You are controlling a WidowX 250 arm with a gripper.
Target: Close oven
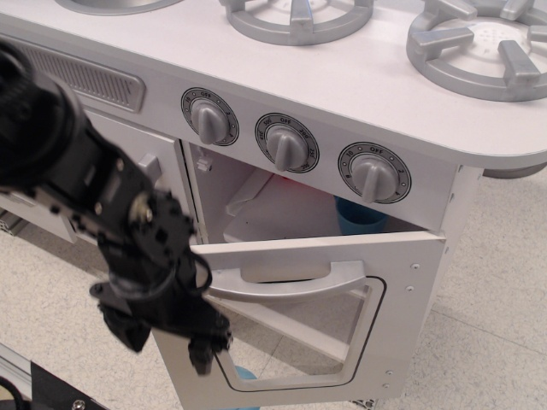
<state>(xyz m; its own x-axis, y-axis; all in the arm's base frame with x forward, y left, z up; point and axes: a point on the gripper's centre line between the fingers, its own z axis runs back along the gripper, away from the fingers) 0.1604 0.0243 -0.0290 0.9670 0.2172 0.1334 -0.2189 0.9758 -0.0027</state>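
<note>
The oven door (pixel 342 316) hangs open just right of the gripper (pixel 201 346), which holds nothing; I cannot tell how wide it is.

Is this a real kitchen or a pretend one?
Most likely a pretend one: a white toy kitchen, with moulded grey burner rings on top, three grey dial knobs along the front, and a white oven door with a grey bar handle hanging partly open.
</note>
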